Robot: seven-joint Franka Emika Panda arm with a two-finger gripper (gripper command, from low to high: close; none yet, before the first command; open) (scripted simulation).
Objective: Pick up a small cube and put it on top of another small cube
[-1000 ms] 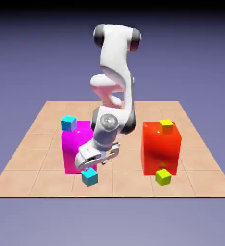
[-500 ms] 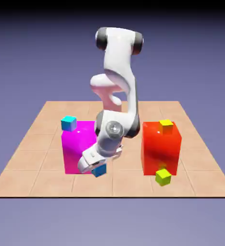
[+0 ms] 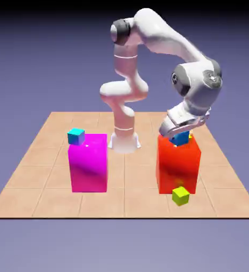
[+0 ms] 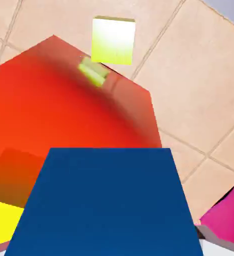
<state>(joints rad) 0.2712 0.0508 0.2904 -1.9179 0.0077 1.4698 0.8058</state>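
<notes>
My gripper [image 3: 180,134] is shut on a small cyan cube [image 3: 180,139], which hangs just above the top of the tall red block [image 3: 178,166]. The hand view shows the held cube [image 4: 109,200] as a large dark blue face between the fingers. A corner of the golden-yellow cube [image 4: 1,220] shows beside it on the red block's top [image 4: 64,105]. In the exterior view the yellow cube is hidden behind the held cube and the hand. A second cyan cube [image 3: 76,136] rests on the magenta block [image 3: 88,163].
A lime yellow-green cube [image 3: 180,196] lies on the tiled table in front of the red block, and the hand view shows that cube [image 4: 114,41] beyond the block's edge. The magenta block [image 4: 229,215] peeks in at the hand view's lower right.
The gripper shut on the cyan cube lying in front of the magenta block, lifted it, and swung to the exterior view's right, over the red block.
</notes>
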